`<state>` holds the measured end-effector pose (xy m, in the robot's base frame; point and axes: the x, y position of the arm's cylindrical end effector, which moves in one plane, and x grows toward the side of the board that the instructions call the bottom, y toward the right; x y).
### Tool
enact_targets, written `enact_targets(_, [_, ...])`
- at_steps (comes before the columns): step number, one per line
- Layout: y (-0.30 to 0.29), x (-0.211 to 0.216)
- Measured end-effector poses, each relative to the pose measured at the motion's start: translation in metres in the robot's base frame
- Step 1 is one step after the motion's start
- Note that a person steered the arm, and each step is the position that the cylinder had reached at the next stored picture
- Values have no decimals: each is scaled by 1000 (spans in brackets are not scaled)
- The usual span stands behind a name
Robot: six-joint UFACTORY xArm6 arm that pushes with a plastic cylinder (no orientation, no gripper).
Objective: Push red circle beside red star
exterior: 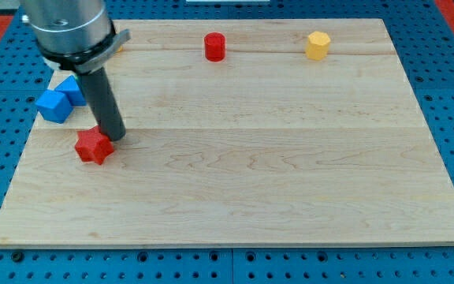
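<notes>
The red circle [214,46] is a short red cylinder near the view's top edge of the wooden board, a little left of centre. The red star [93,145] lies at the view's left, about mid-height. My tip [114,137] rests on the board just right of the red star, touching or almost touching its upper right side. The red circle is far from both, up and to the right of my tip.
Two blue blocks [60,99] sit at the board's left edge, above the red star. A yellow hexagon block [318,45] stands near the view's top right. A yellow block [118,46] is mostly hidden behind the arm's body. The wooden board [251,158] lies on a blue perforated table.
</notes>
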<state>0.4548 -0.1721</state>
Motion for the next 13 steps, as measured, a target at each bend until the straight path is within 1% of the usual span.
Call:
enact_targets(1, [-22,9])
enact_targets(2, [-50,42])
enact_targets(3, [-22,39])
enact_targets(4, [58,-24])
enact_targets(5, [126,-111])
enact_targets(6, [185,-181])
enact_targets(7, [177,-187])
enact_targets(8, [134,-190])
enact_targets(9, [159,-214])
enact_targets(10, [151,-248])
enact_targets(11, [146,-222])
enact_targets(12, [127,-188])
enact_targets(13, [134,-203])
